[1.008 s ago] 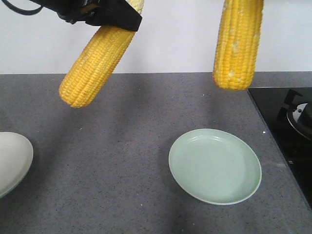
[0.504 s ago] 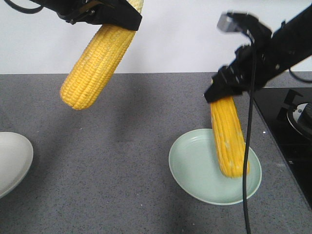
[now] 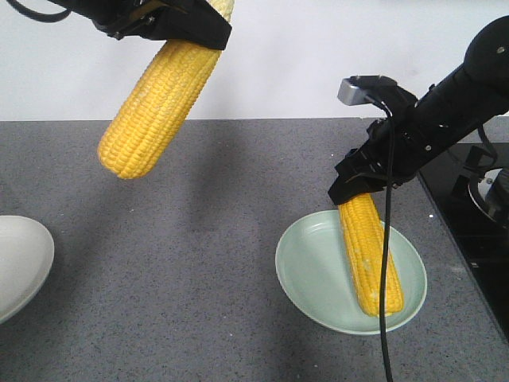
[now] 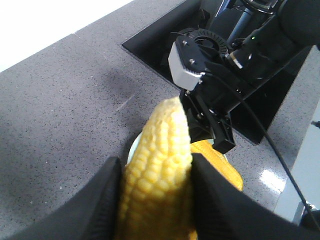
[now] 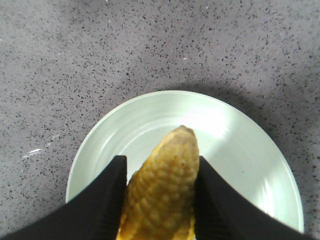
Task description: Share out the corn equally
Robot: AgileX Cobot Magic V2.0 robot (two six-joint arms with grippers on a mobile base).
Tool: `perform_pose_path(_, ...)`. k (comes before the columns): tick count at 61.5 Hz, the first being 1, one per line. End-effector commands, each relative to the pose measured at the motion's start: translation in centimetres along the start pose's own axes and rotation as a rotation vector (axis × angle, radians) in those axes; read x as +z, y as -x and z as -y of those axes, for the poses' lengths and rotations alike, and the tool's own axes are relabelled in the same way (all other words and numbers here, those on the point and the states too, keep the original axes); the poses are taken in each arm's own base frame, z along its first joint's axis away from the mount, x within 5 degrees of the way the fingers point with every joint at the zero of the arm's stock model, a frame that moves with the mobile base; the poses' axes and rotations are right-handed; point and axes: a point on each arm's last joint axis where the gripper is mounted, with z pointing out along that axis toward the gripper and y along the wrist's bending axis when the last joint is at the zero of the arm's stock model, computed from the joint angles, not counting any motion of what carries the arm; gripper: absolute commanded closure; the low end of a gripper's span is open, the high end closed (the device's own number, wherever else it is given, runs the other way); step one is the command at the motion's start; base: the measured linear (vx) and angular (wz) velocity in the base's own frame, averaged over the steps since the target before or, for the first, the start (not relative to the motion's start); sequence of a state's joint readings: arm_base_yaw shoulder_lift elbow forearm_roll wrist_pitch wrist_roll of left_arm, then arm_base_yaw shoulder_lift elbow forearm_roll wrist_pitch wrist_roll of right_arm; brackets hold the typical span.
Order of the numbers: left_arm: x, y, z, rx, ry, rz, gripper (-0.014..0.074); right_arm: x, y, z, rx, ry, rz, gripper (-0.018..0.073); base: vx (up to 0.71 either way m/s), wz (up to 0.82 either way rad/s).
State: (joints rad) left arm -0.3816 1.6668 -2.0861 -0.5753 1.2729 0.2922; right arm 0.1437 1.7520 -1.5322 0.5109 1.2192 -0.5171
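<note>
High at the upper left, my left gripper is shut on a yellow corn cob that hangs tilted, tip down to the left; the same cob sits between the black fingers in the left wrist view. My right gripper is shut on a second corn cob whose tip rests on the pale green plate. From the right wrist, this cob fills the gap between the fingers above the plate.
A white plate lies at the left edge of the grey counter. A black stove top with a burner sits at the right, just beside the green plate. The right arm's cable hangs across that plate.
The right arm has come down with its cob from high in the frame until the tip sits on the green plate. The left arm and its cob have barely moved.
</note>
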Motion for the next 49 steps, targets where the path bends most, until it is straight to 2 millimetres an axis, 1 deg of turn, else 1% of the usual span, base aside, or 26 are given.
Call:
perform_pose_path(1,-2.3,0.8,1.7,0.013,-0.028,0.092,0.0603,-1.9,0.5,-0.9,-0.028,-0.006,0.08,0.0463,0.0,0.0)
perform_pose_path(11,-2.3,0.8,1.7,0.013,-0.028,0.092,0.0603,-1.9,0.5,-0.7,-0.022,-0.029,0.083,0.0324,0.0,0.0)
perform_pose_path(19,-2.3,0.8,1.7,0.013,-0.028,0.091,0.0603,-1.9,0.5,-0.7,-0.007,-0.028,0.082,0.018,0.0,0.0)
perform_pose_path(26,-2.3,0.8,1.7,0.013,-0.029,0.087,0.0603,-1.9,0.5,-0.7,0.01,-0.026,0.08,0.0105,0.0,0.0)
perform_pose_path(33,-2.3,0.7,1.6,0.015,-0.021,0.085,0.0603,-1.9,0.5,-0.7,0.023,-0.026,0.081,0.0101,0.0,0.0)
perform_pose_path(39,-2.3,0.7,1.3,0.012,0.014,0.075,0.0603,-2.1,0.5,-0.9,0.025,-0.019,0.088,0.0125,0.0,0.0)
perform_pose_path(43,-2.5,0.5,1.0,0.005,0.064,0.068,0.0603,-2.6,0.5,-1.1,0.021,-0.022,0.11,0.0164,0.0,0.0)
perform_pose_path(49,-3.4,0.3,0.4,0.009,0.183,0.056,0.0603,-4.1,0.5,-2.0,0.007,-0.033,0.167,0.0265,0.0,0.0)
